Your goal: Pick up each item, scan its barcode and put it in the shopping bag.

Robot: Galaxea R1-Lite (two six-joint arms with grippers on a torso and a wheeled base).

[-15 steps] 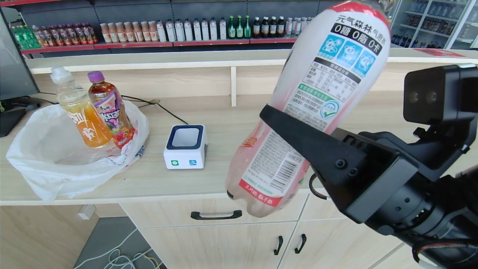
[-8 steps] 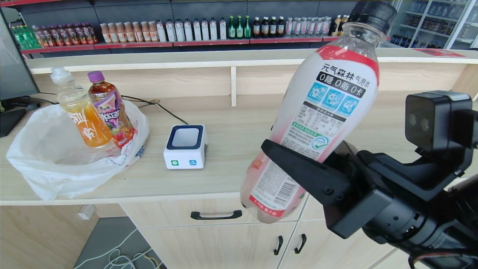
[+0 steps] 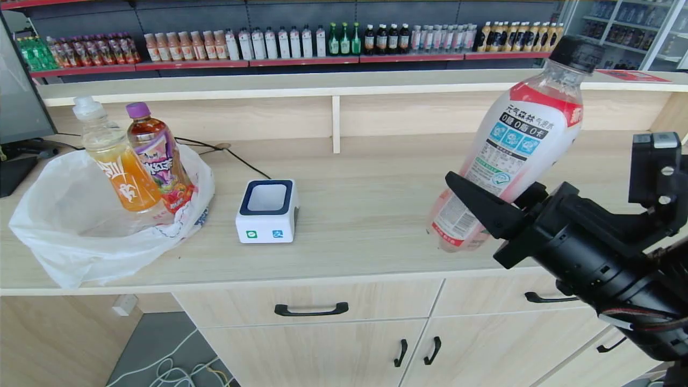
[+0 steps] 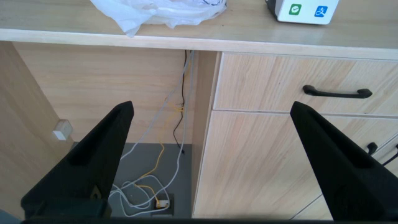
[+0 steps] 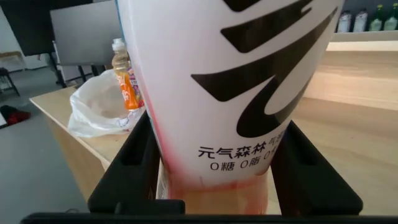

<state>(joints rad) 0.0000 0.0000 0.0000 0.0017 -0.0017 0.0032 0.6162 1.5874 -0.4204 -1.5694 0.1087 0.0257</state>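
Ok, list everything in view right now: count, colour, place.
pink bottle: 1, white-pink label, black cap, tilted above counter's right part
orange bottle: 1, orange drink, clear cap, in bag
tea bottle: 1, brown, purple cap, in bag beside orange bottle
bag: 1, white, counter's left end
scanner: 1, white, dark blue rim, mid-counter
counter: 1, light wood, drawers below
monitor: 1, dark, far left
shelf bottles: many, mixed colours, red shelves behind
floor cables: several, white, below counter
left gripper: black, open, low before the drawers
right gripper: black, shut on pink bottle
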